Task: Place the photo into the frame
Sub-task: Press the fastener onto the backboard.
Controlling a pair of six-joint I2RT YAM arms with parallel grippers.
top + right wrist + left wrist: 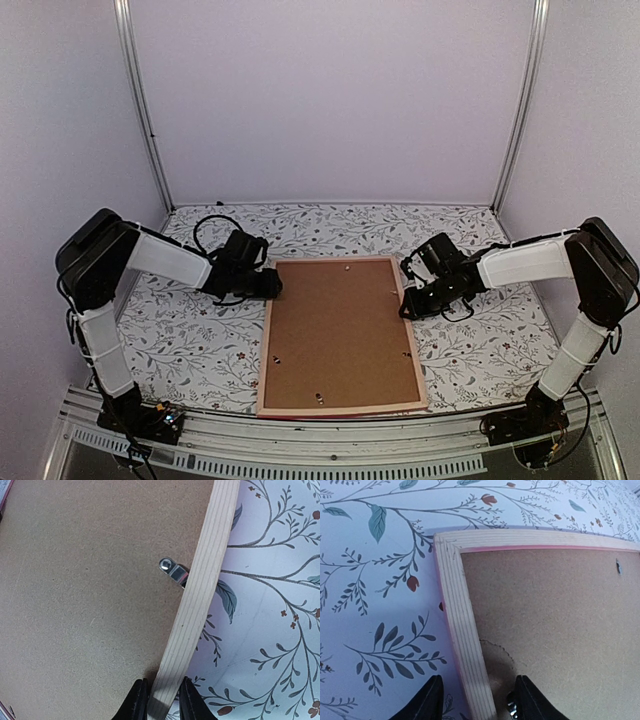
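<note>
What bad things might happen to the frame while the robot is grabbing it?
1. The right gripper straddles only the thin wooden rail of the frame. If it lifts, the rail might slip out.
2. The left gripper is open and straddles the opposite rail, with one finger over the backing board. Closing might scrape or shove the board.
3. A metal tab sits on the same rail as the right gripper and might get bent if the gripper slides along.

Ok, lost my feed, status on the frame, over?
Left claw open, astride left rail of frame. Right claw part open, astride right rail. Frame face down, backing board in; photo not in sight. Metal tab in way of left claw's inner finger.
</note>
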